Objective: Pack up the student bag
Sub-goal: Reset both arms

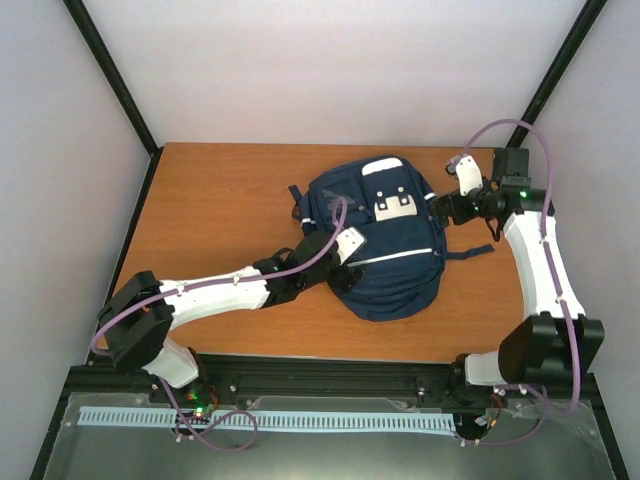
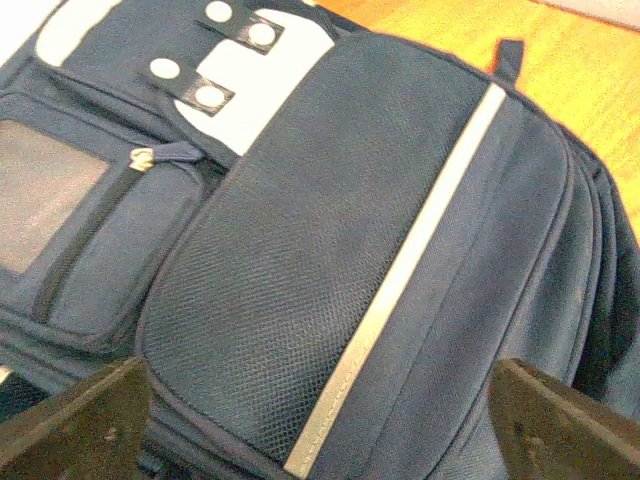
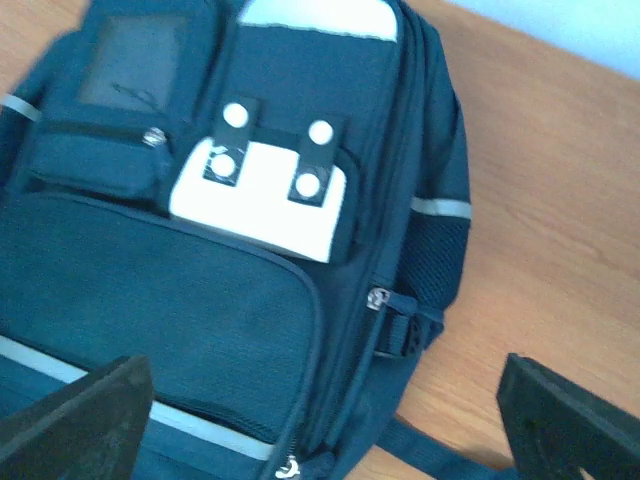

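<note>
The student bag (image 1: 390, 265) is a navy backpack lying flat, front up, in the middle of the wooden table, with white patches near its top and thin pale stripes. My left gripper (image 1: 345, 268) hovers over its lower left front. In the left wrist view the left gripper (image 2: 320, 430) is open, with the mesh front pocket and a stripe of the bag (image 2: 300, 250) below it. My right gripper (image 1: 445, 205) is at the bag's upper right side. In the right wrist view the right gripper (image 3: 320, 430) is open above the side zipper of the bag (image 3: 200, 290), holding nothing.
The bag rests on an orange-brown table (image 1: 220, 200) enclosed by white walls and black corner posts (image 1: 110, 70). A dark strap (image 1: 478, 251) trails from the bag's right side onto the wood. Both arm bases sit on the black rail at the near edge.
</note>
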`<action>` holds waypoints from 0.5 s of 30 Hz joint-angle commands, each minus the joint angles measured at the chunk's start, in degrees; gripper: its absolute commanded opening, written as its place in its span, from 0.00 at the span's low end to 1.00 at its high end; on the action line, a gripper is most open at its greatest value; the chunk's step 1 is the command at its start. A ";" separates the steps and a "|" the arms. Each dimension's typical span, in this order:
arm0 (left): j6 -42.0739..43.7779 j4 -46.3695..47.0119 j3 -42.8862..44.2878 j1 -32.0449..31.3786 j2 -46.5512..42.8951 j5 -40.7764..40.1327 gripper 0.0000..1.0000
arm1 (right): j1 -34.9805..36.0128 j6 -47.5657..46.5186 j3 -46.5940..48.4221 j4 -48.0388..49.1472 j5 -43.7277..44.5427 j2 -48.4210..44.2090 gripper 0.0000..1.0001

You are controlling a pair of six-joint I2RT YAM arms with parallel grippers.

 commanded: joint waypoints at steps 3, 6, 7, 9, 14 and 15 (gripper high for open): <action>-7.32 -15.86 7.81 0.34 -5.39 -8.92 1.00 | -0.38 7.40 -6.26 7.67 -4.90 -9.38 1.00; -8.87 -21.02 10.74 0.59 -7.71 -13.42 1.00 | -0.39 10.09 -9.78 11.35 -3.90 -12.93 1.00; -9.43 -22.86 11.78 0.76 -8.48 -15.39 1.00 | -0.36 11.23 -10.62 12.33 -3.75 -13.69 1.00; -10.14 -26.25 13.78 1.18 -9.77 -19.18 1.00 | -0.32 14.21 -10.85 13.14 -3.04 -14.68 1.00; -16.24 -36.05 17.31 4.11 -12.77 -29.44 1.00 | -0.39 17.25 -11.51 15.50 -1.20 -18.86 1.00; -17.13 -37.80 17.92 5.28 -13.18 -29.48 1.00 | -0.36 17.70 -12.54 16.67 -0.77 -19.97 1.00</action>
